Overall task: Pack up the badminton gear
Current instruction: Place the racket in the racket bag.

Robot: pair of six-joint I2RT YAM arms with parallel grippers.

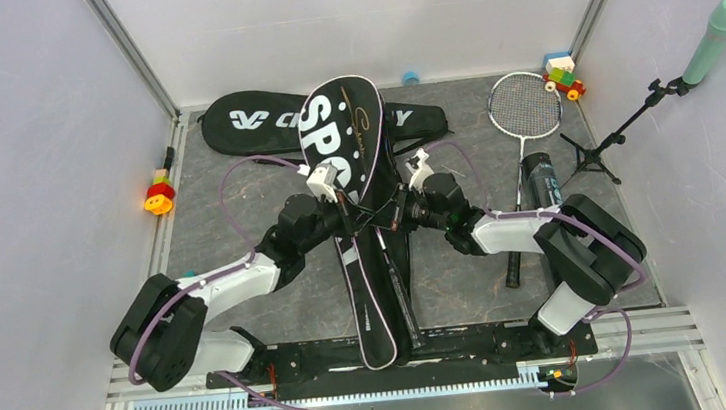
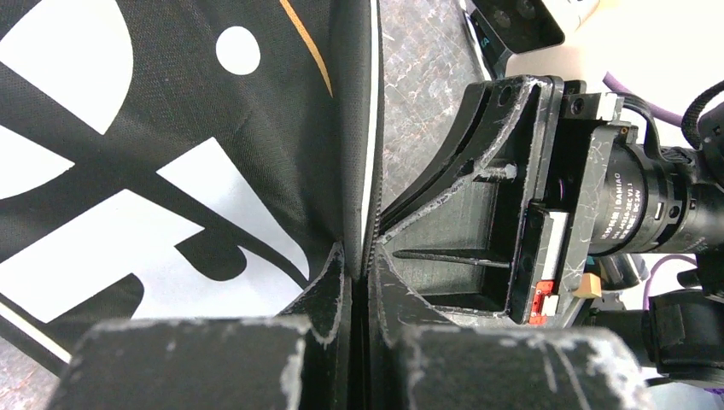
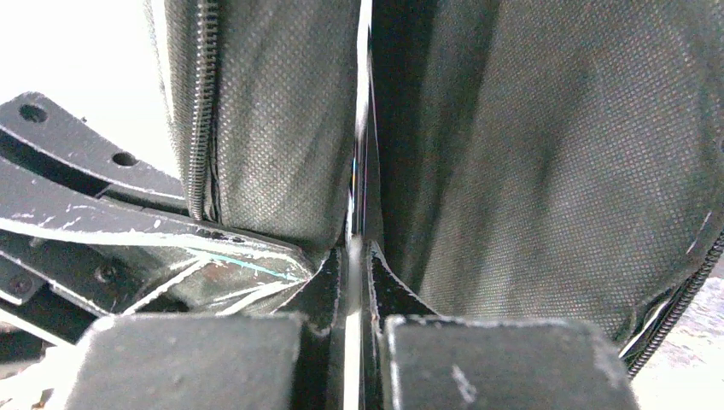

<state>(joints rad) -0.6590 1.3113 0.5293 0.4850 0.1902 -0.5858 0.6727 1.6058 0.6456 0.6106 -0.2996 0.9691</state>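
The black "SPORT" racket bag (image 1: pixel 344 136) lies down the table's middle, its open zipper edge lifted. My left gripper (image 1: pixel 347 204) is shut on one zipper edge (image 2: pixel 369 171). My right gripper (image 1: pixel 405 203) is shut on a racket's thin shaft, and the bag's grey lining (image 3: pixel 546 171) fills its view. A dark racket handle (image 1: pixel 400 297) runs along the bag's right side. The "CROSSWAY" bag (image 1: pixel 251 122) lies flat behind. A second racket (image 1: pixel 524 105) and the black tube (image 1: pixel 542 180) lie to the right. No shuttlecocks show.
A mint-green microphone (image 1: pixel 717 35) on a black stand (image 1: pixel 600 147) is at the right wall. Toy blocks sit at the left edge (image 1: pixel 159 192) and back right corner (image 1: pixel 563 75). A small blue object (image 1: pixel 410 77) is at the back wall.
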